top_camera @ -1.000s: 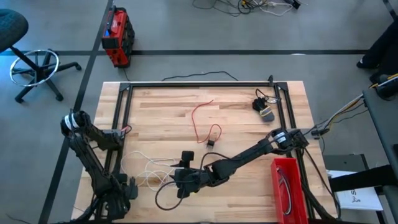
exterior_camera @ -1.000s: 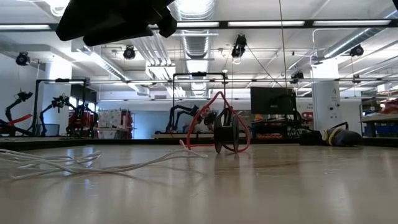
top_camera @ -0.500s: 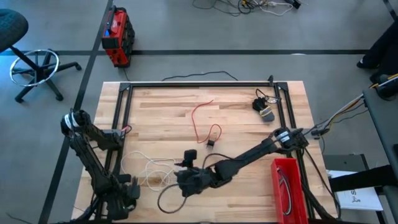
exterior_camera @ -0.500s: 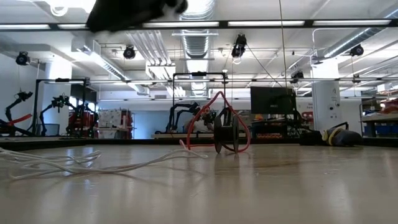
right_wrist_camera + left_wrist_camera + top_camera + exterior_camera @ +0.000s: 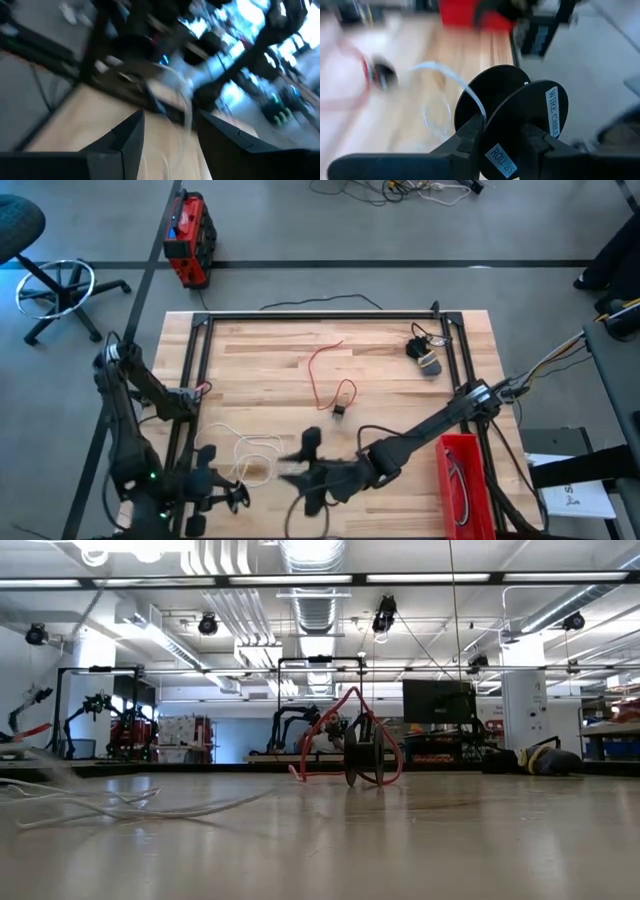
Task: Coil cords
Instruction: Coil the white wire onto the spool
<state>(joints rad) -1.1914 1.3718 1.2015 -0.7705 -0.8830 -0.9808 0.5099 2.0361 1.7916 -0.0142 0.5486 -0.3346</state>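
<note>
My left gripper [image 5: 507, 137] is clamped on a black wire spool [image 5: 520, 115]: its labelled flanges sit wedged between my two dark fingers [image 5: 465, 142], and the white cord [image 5: 451, 80] runs off the spool's rim and out over the wooden table [image 5: 390, 380]. From above, this gripper [image 5: 225, 495] hangs at the table's near edge, just beside the loose white cord loops [image 5: 250, 452] lying ahead of it.

My right gripper [image 5: 305, 480] reaches low across the near part of the table, close to my left one, with the white loops between them and slightly beyond. Its fingers [image 5: 127, 137] stand apart in the wrist view, and I cannot tell whether anything lies between them; the view past them is too smeared.

Farther out from both claws, near the table's middle, the red cord [image 5: 325, 370] trails down to its small dark spool [image 5: 340, 408]; at table height it rises in a loop [image 5: 350, 735]. Well off by the far right corner lies a small dark bundle [image 5: 425, 352]. A red bin [image 5: 462, 480] sits beside my right arm.
</note>
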